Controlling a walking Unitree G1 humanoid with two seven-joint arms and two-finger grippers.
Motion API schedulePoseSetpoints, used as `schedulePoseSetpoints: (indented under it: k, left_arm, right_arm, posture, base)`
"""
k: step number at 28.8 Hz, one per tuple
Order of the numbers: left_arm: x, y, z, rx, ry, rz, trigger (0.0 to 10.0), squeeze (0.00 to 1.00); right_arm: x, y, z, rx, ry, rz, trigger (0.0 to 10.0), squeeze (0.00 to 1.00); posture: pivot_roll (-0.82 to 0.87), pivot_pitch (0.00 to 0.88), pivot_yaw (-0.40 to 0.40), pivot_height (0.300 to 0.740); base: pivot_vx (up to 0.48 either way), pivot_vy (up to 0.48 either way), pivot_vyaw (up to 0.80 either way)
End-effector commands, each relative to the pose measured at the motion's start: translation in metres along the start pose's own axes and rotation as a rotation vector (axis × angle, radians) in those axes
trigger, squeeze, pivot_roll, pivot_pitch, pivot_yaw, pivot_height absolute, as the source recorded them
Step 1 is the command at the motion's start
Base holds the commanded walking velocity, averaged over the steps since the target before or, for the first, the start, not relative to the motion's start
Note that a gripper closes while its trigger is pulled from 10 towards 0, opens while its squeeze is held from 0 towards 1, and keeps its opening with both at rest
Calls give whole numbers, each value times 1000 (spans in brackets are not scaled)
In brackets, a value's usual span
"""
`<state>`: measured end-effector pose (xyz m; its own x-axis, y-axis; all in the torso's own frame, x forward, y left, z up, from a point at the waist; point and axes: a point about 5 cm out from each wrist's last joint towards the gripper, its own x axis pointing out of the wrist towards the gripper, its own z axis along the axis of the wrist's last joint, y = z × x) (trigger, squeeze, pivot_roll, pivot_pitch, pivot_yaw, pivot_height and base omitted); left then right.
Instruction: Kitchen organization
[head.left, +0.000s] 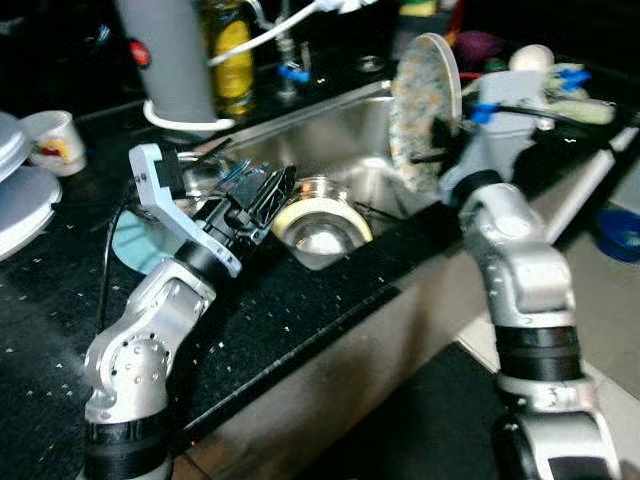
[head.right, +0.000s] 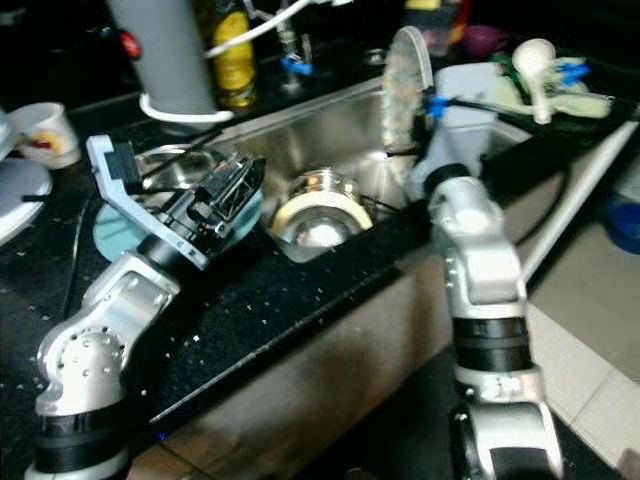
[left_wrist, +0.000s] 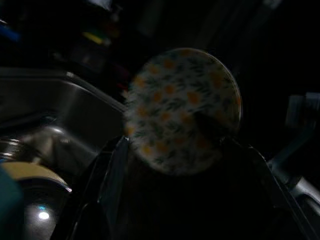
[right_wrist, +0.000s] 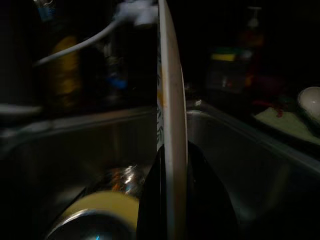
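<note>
No legible writing; yellow-labelled bottle (head.left: 232, 55) too blurred to read. Right hand (right_wrist: 172, 200) pinches the lower rim of the floral plate (head.left: 425, 105), held upright on edge above the steel sink (head.left: 330, 130). Left hand (head.left: 262, 195), fingers apart, holds nothing, near the sink's left edge, above black counter (head.left: 300, 310), beside metal bowl (head.left: 320, 225).

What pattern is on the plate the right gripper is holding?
Orange flowers with green leaves on white, covering the plate clamped on edge by the right gripper; clearest in the left wrist view.
</note>
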<state>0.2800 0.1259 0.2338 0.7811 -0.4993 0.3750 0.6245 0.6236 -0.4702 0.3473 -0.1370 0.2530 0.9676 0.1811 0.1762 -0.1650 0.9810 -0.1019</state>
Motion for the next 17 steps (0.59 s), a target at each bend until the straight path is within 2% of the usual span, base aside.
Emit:
schedulePoseSetpoints:
  k: [1,2,4,8,10,16,17]
  left_arm:
    - [0,1,0,29,1,2,10000,0]
    - [0,1,0,29,1,2,10000,0]
    - [0,0,0,32,0,1,10000,0]
    - [1,0,-1,37,-1,0,10000,0]
    - [2,-2,-2,45,-5,-5,10000,0]
    - [2,-3,-3,54,-5,-8,10000,0]
    - [2,-3,-4,57,-5,-9,10000,0]
  right_arm:
    - [0,11,-10,-9,37,44,10000,0]
    - [0,11,-10,-9,37,44,10000,0]
    - [-2,25,-16,-12,51,107,10000,0]
    - [-2,36,-20,-27,60,142,10000,0]
    - [-1,48,-27,-93,74,163,10000,0]
    - [1,57,-32,-125,81,156,10000,0]
    - [2,58,-33,-129,79,154,10000,337]
  posture:
    - [25,6,-13,740]
    - [25,6,-13,740]
    - [26,6,-14,740]
    - [27,4,-17,740]
    - [30,0,-19,740]
    - [30,0,-20,740]
    - [32,0,-21,740]
  base:
    - [0,0,0]
    - [0,0,0]
    - [0,0,0]
    - [0,0,0]
    - [0,0,0]
    - [0,0,0]
    - [0,0,0]
